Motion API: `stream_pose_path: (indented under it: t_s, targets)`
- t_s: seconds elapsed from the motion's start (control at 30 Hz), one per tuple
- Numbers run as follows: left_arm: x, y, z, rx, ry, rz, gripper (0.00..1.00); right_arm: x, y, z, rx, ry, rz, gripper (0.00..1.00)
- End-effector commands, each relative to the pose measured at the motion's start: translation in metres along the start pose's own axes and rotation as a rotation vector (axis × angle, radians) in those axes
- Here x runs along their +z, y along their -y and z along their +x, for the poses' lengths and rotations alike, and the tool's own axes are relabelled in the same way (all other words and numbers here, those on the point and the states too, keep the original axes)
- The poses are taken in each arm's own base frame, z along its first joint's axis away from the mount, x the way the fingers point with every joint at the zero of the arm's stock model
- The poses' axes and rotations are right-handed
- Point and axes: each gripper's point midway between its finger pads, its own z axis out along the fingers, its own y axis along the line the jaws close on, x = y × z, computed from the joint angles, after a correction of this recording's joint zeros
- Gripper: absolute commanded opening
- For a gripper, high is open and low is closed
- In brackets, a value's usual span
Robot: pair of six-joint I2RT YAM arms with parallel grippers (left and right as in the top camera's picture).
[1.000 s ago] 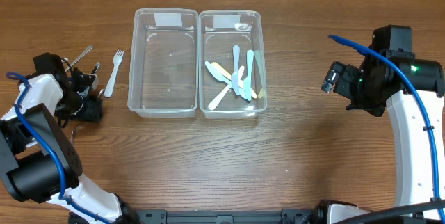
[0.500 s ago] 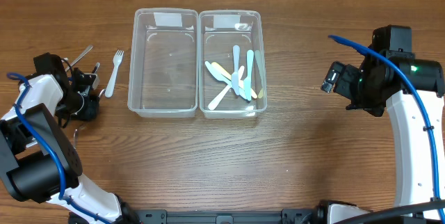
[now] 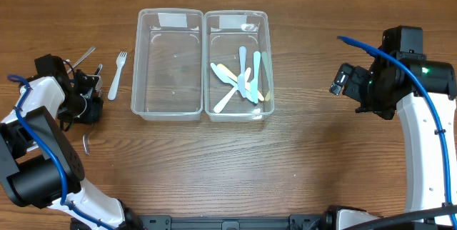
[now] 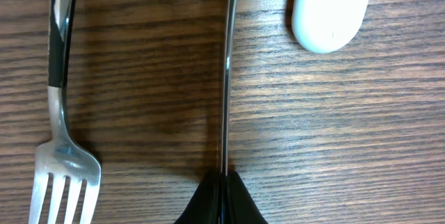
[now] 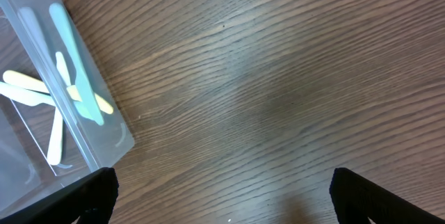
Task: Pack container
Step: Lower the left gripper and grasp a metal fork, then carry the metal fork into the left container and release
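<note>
Your left end effector (image 4: 222, 193) clamps a metal utensil (image 4: 227, 78), right end effector (image 5: 222, 200) wide; white fork (image 3: 117, 73) unpacked, left container (image 3: 166, 64) empty.

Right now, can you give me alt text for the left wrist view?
The left end effector is shut on a thin metal handle over the wood table. A metal fork lies at frame left, a white plastic handle at upper right.
</note>
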Motion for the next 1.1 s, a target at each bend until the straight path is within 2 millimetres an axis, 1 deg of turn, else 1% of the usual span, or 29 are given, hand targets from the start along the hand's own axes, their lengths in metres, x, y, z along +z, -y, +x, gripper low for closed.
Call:
stream_pose_path:
  t_s: [0.0,0.07,0.17,0.23,0.3,0.33,0.4,0.43,0.47,0.53,0.6,0.63,0.67,0.7,0.77,0.83,0.87,0.9,0.93,1.07]
  targets:
    - [0.001,0.006,-0.002,-0.009,0.002,0.036,0.04,-0.003,-0.002,-0.001,0.000,0.015,-0.008,1.00]
    - [-0.012,0.001,-0.013,-0.036,0.036,0.017,0.04,-0.003,-0.002,-0.001,0.001,0.015,-0.008,1.00]
    - [-0.047,-0.007,-0.035,-0.100,0.114,-0.018,0.04,-0.003,-0.002,-0.001,0.000,0.017,-0.008,1.00]
    - [-0.075,-0.009,-0.049,-0.160,0.171,-0.037,0.04,-0.003,-0.002,-0.002,0.000,0.018,-0.009,1.00]
    - [-0.116,-0.007,-0.065,-0.215,0.244,-0.056,0.04,-0.003,-0.002,-0.002,0.000,0.018,-0.009,1.00]
    - [-0.133,-0.003,-0.070,-0.227,0.271,-0.060,0.04,-0.003,-0.002,-0.002,0.001,0.018,-0.009,1.00]
    - [-0.171,0.012,-0.082,-0.249,0.336,-0.062,0.04,-0.003,-0.002,-0.001,0.000,0.017,-0.010,1.00]
    - [-0.183,0.019,-0.086,-0.253,0.357,-0.059,0.04,-0.003,-0.002,-0.001,0.001,0.017,-0.010,1.00]
    - [-0.202,0.033,-0.092,-0.250,0.388,-0.053,0.04,-0.003,-0.002,-0.002,0.000,0.018,-0.011,1.00]
    - [-0.227,0.064,-0.102,-0.206,0.428,-0.036,0.04,-0.003,-0.003,-0.001,0.001,0.016,-0.018,1.00]
    - [-0.248,0.102,-0.116,-0.153,0.476,-0.034,0.04,-0.003,-0.004,-0.001,0.000,0.015,-0.020,1.00]
    - [-0.254,0.116,-0.121,-0.140,0.497,-0.035,0.04,-0.003,-0.004,-0.001,0.000,0.015,-0.020,1.00]
    - [-0.261,0.139,-0.132,-0.107,0.537,-0.038,0.04,-0.003,-0.004,-0.001,0.000,0.016,-0.021,1.00]
    - [-0.266,0.162,-0.142,-0.071,0.582,-0.040,0.04,-0.003,-0.004,-0.002,0.000,0.017,-0.021,1.00]
    - [-0.268,0.196,-0.157,-0.043,0.643,-0.045,0.04,-0.003,-0.004,-0.002,0.000,0.016,-0.021,1.00]
    - [-0.260,0.222,-0.169,-0.032,0.666,-0.044,0.04,-0.003,-0.004,-0.001,0.000,0.016,-0.021,1.00]
    - [-0.253,0.232,-0.174,-0.029,0.664,-0.039,0.04,-0.003,-0.004,-0.001,0.000,0.015,-0.020,1.00]
    - [-0.243,0.241,-0.179,-0.023,0.651,-0.033,0.04,-0.003,-0.004,-0.001,0.000,0.014,-0.020,1.00]
    - [-0.230,0.245,-0.183,-0.022,0.629,-0.033,0.04,-0.003,-0.004,-0.001,0.000,0.014,-0.020,1.00]
    - [-0.169,0.248,-0.189,-0.033,0.486,-0.035,0.04,-0.003,-0.004,0.000,0.001,0.010,-0.019,1.00]
